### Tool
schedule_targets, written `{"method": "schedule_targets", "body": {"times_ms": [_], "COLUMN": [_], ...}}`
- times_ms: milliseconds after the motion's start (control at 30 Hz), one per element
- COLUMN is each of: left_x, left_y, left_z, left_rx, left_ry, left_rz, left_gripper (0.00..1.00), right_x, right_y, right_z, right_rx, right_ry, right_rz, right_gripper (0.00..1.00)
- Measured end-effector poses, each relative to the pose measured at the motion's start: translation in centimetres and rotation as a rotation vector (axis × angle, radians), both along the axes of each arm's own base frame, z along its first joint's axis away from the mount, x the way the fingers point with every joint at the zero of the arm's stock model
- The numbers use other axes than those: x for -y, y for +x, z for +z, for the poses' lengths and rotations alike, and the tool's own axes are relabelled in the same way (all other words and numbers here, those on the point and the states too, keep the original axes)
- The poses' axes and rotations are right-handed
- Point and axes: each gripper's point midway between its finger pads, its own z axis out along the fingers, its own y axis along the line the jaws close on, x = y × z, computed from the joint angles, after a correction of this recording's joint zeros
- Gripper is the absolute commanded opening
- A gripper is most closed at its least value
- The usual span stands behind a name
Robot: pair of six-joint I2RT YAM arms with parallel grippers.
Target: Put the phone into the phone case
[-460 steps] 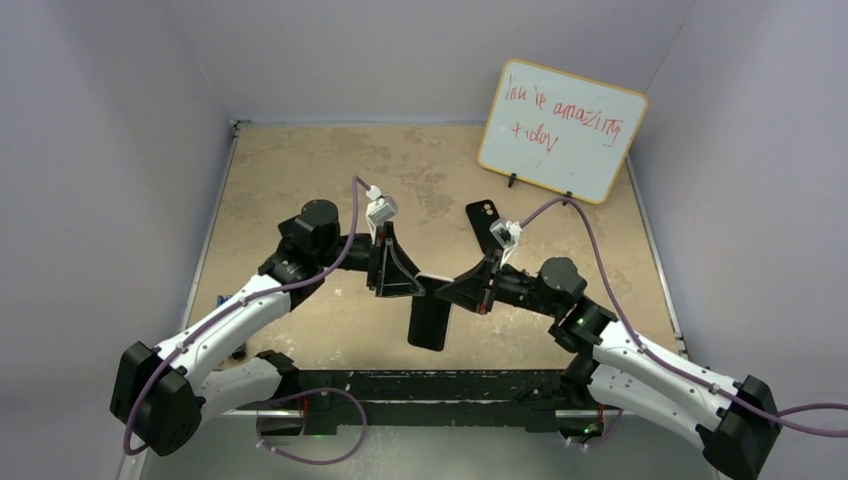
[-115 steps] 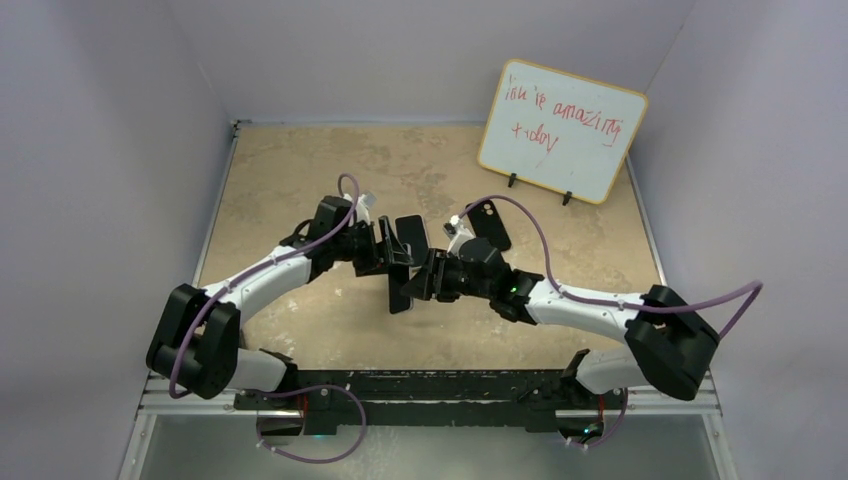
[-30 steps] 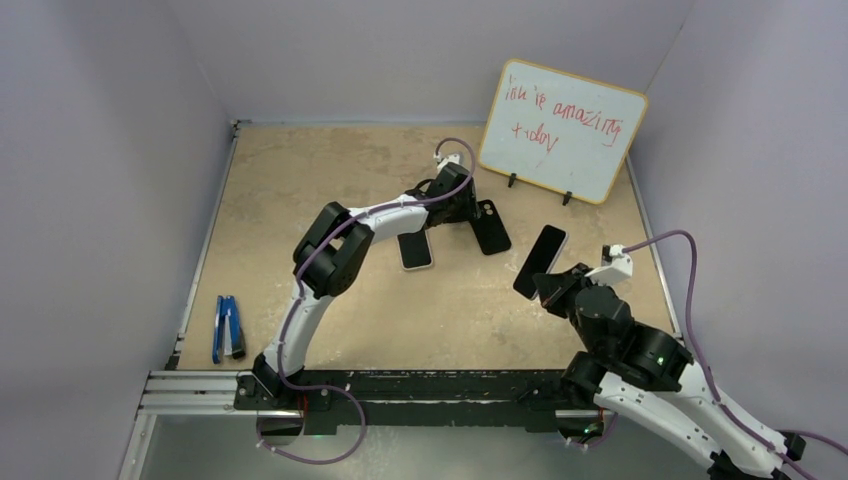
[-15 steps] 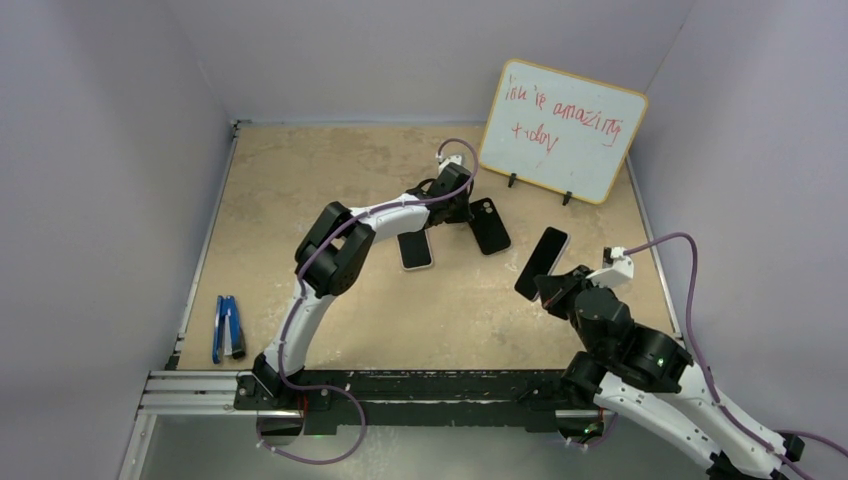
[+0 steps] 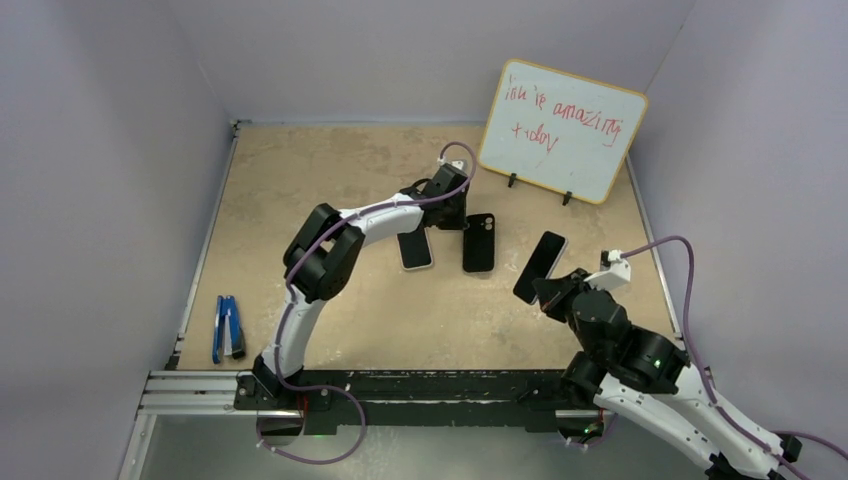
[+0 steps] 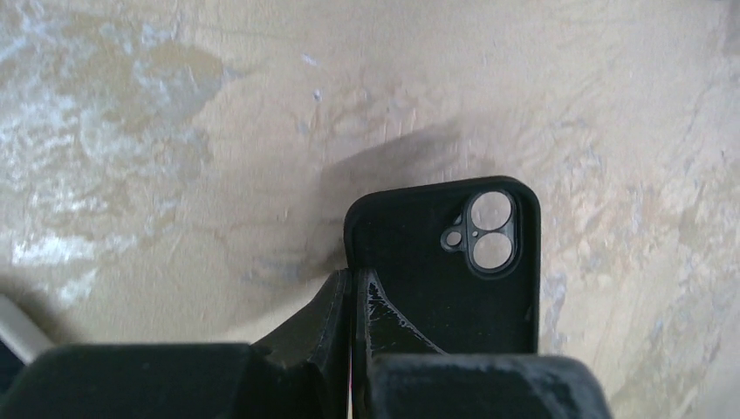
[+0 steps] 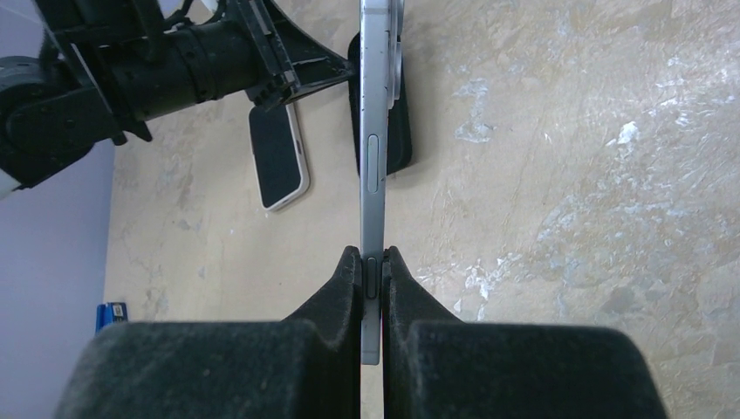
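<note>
Top external view: the phone [image 5: 540, 266] is held aloft over the right half of the bench [image 5: 300, 170], clamped by its lower end in the right end effector [image 5: 547, 290], while the black phone case [image 5: 479, 243] is seen near the middle of the bench, a little toward the far edge. The case is pinched at one long edge by the left end effector [image 5: 464, 222]; in the left wrist view the fingers are shown clenched together on that rim, with the camera cut-out at the end nearer them.

By this showing, both pick-ups are judged done: each item is gripped by its own arm. The joining is not yet begun, since phone and case are well apart, and alignment and pressing-in are left.

A second phone [image 5: 415, 250], white-rimmed and screen up, is seen lying just beside the case on its left. A whiteboard [image 5: 562, 130] is propped at the far right corner, and a blue tool [image 5: 227, 328] lies by the near left edge.

Whether the case is raised or resting flat cannot be told. In the right wrist view the phone is shown edge-on only, so its screen side cannot be made out, and the case is largely hidden behind it.
</note>
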Motion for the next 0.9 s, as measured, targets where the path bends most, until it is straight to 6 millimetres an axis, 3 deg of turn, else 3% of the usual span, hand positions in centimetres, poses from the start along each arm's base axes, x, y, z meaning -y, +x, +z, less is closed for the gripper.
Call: {"method": "schedule_targets", "body": {"times_ms": [333, 733, 900], "left_x": [-3.0, -8.8, -10.5], "left_y": [-4.5, -13.8, -16.0], "left_z": [1.9, 2.1, 2.0], "left_rx": [-0.069, -0.198, -0.213], "left_ry": [0.041, 0.021, 0.014], "left_rz": [-0.060, -0.085, -0.074], "left_gripper": [0.00, 0.00, 0.00], "right_x": [-1.1, -4.9, -7.0], "right_y": [-0.3, -0.2, -0.6], "right_z": [-1.1, -3.6, -4.5], "right_rx": [-0.033, -0.113, -0.140], "right_ry": [-0.008, -0.020, 0.005], "right_rz": [0.052, 0.180, 0.267], "right_gripper": [0.00, 0.00, 0.00]}}
